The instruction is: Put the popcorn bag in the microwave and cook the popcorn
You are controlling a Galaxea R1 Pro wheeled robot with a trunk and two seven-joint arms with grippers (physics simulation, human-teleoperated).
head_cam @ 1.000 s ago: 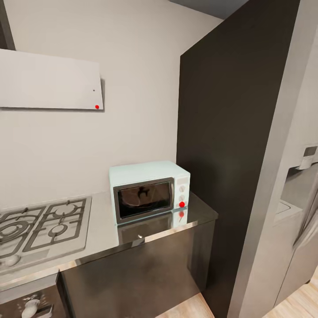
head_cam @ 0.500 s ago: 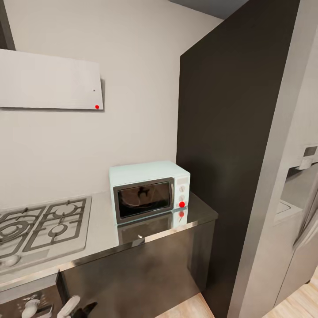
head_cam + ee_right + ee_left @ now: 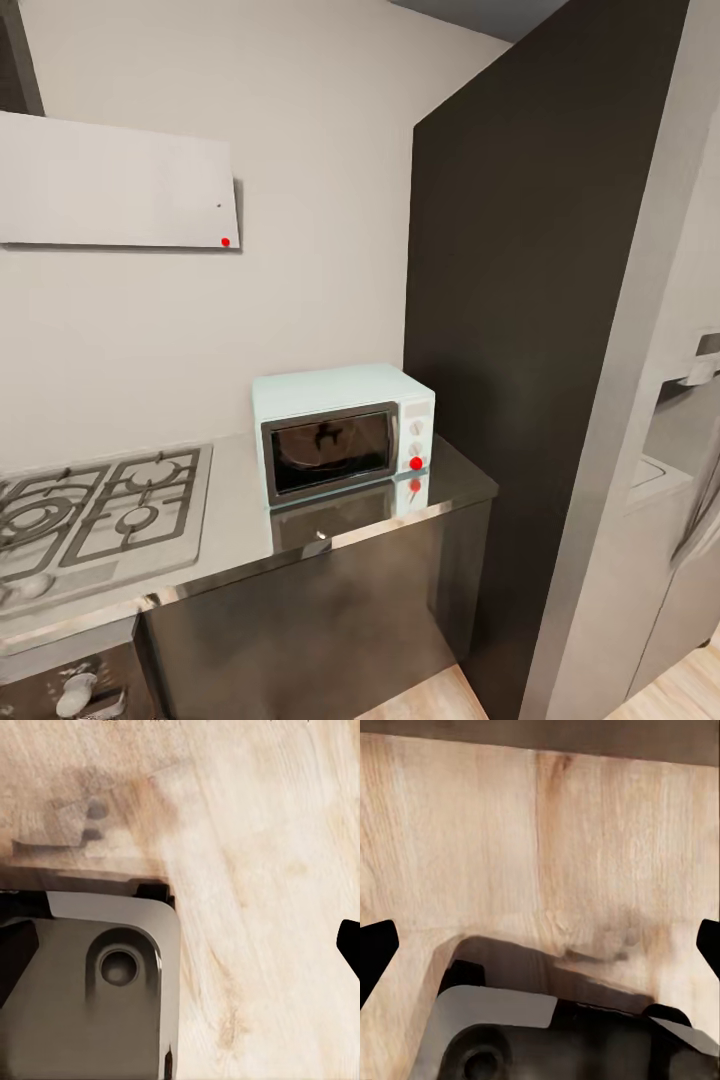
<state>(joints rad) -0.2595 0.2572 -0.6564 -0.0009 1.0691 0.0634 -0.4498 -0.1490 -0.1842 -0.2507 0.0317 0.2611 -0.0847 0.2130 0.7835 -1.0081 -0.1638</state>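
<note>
On the countertop (image 3: 235, 520), the microwave (image 3: 343, 433) sits with its dark glass door shut and facing the robot, its white control panel at the side nearer the tall dark cabinet panel (image 3: 510, 330). Left of the microwave along the same steel surface lies the gas hob (image 3: 95, 505), and above that a pale extractor hood (image 3: 115, 182) hangs on the grey wall. Right of the dark panel stands the grey fridge (image 3: 670, 480).

The popcorn bag cannot be found on the stretch of worktop beside the microwave, so which way it lies from either claw cannot be told, nor its long axis, nor which arm is nearer to it. My judgement is that the robot must first find the bag elsewhere on the counter before any reach is planned.

Both arms look to hang low, well below the microwave. The left wrist view looks down on the light wood floor (image 3: 540, 840) and part of the robot's own base (image 3: 562, 1035), with the left gripper (image 3: 540, 945) spread wide: its dark fingertips (image 3: 373, 949) sit at opposite edges, holding nothing. The right gripper (image 3: 180, 945) is likewise spread and empty over the floor, beside a grey corner of the base.
</note>
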